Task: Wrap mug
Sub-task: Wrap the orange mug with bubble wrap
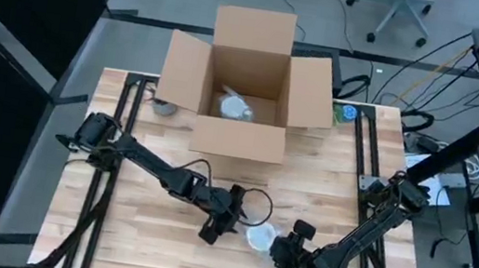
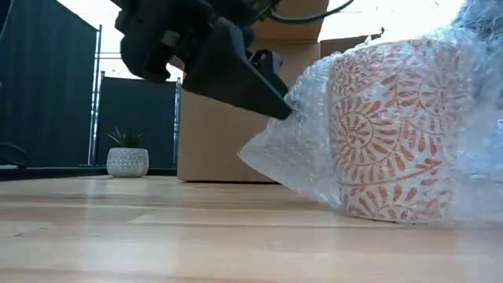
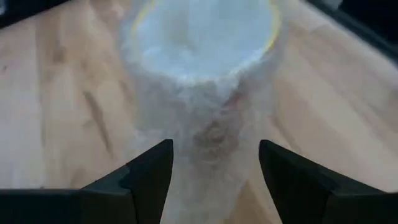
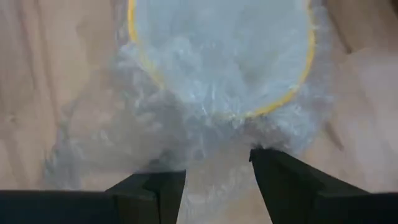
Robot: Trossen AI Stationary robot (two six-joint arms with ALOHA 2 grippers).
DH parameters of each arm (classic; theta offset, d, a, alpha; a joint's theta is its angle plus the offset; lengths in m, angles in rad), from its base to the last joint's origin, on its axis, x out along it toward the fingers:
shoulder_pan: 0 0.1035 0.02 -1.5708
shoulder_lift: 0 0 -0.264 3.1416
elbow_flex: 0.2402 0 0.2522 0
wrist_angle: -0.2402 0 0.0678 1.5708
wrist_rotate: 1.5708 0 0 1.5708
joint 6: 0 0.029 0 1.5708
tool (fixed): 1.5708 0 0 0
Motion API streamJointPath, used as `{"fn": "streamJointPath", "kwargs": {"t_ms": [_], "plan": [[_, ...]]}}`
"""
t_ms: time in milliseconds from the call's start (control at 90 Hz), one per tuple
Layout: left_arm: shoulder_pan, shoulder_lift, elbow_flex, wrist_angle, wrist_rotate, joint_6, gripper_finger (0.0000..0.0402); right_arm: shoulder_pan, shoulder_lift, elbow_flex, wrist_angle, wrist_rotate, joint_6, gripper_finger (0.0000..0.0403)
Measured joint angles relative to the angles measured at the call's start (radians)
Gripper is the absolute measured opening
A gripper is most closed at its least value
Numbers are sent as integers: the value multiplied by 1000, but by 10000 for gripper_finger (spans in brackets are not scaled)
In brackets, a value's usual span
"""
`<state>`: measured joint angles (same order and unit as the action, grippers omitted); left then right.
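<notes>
The pale wooden worktop (image 1: 327, 179) fills the frame's middle, with bare planks at lower left. An open brown cardboard box (image 1: 245, 83) sits at its upper edge. The orange-patterned mug in clear bubble wrap (image 1: 260, 238) stands low and centre, near the front edge. The left claw (image 1: 219, 227) spreads wide, touching the wrap. The right claw (image 1: 284, 253) gapes beside it.

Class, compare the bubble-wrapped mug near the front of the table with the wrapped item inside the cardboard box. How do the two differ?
The mug stands on the open table, while the wrapped item sits inside the cardboard box. The left tool and right tool flank the mug, whereas no tool is near the boxed item. The mug's red pattern shows through its wrap; the item's surface cannot be made out. Both are covered in bubble wrap.
</notes>
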<state>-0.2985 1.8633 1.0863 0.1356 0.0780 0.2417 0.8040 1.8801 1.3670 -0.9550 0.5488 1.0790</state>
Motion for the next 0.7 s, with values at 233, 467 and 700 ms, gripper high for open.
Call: {"fn": "streamJointPath", "kwargs": {"t_ms": [233,467,700], "plan": [[-31,0,0,31,3,-2,226,-30,0,0,44,-28,-201,167],[-58,0,0,49,4,-28,226,-54,-1,0,-8,-25,-445,167],[-82,0,0,58,-28,-37,226,-96,-8,0,-40,-27,-574,167]]}}
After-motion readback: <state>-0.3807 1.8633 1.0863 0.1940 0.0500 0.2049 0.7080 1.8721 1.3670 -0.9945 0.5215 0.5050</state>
